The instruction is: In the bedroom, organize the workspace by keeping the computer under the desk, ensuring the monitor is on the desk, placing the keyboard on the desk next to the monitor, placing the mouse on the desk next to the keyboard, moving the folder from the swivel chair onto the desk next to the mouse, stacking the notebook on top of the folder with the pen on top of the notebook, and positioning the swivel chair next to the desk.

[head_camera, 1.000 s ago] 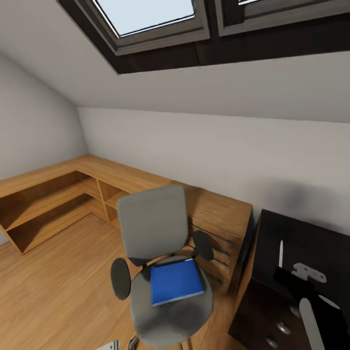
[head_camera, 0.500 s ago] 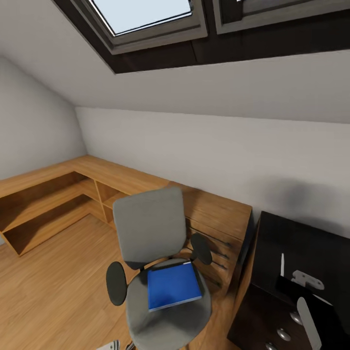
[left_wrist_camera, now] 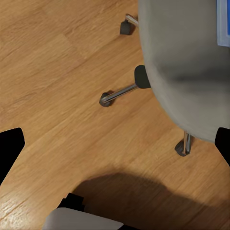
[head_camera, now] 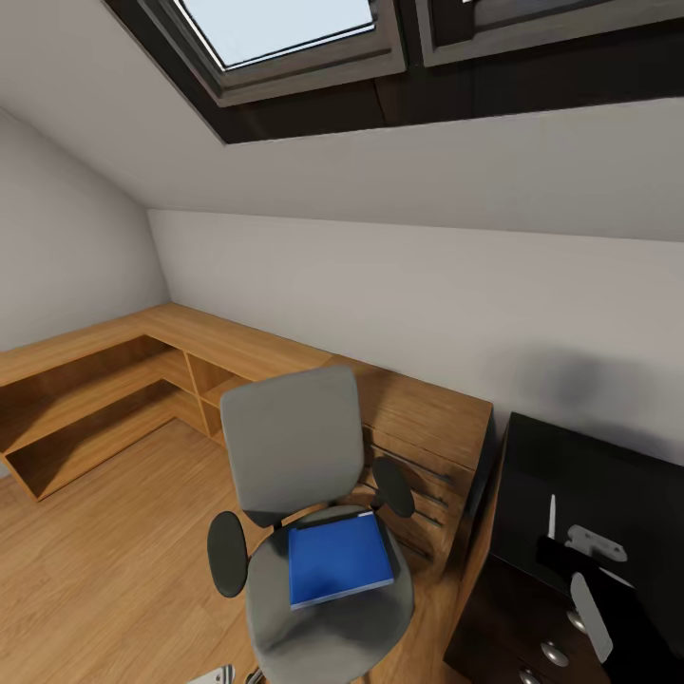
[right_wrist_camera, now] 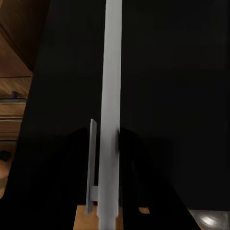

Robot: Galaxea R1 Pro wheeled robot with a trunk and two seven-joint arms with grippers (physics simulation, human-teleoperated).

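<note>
pale daylight is coming through a dark-framed skylight [head_camera: 285, 33] in the sloping white ceiling. low wooden shelving [head_camera: 114, 380] is running along the white walls over a wooden floor [head_camera: 85, 579].

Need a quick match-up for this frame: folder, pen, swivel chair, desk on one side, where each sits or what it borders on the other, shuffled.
Things:
1. folder
2. pen
3. swivel chair
4. desk

Places:
A. on the wooden floor, in front of the wooden drawer unit
B. held in the right gripper above the black desktop
C. flat on the grey seat
D. against the wall, right of the wooden drawer unit

Pairs: 1-C, 2-B, 3-A, 4-D
</note>
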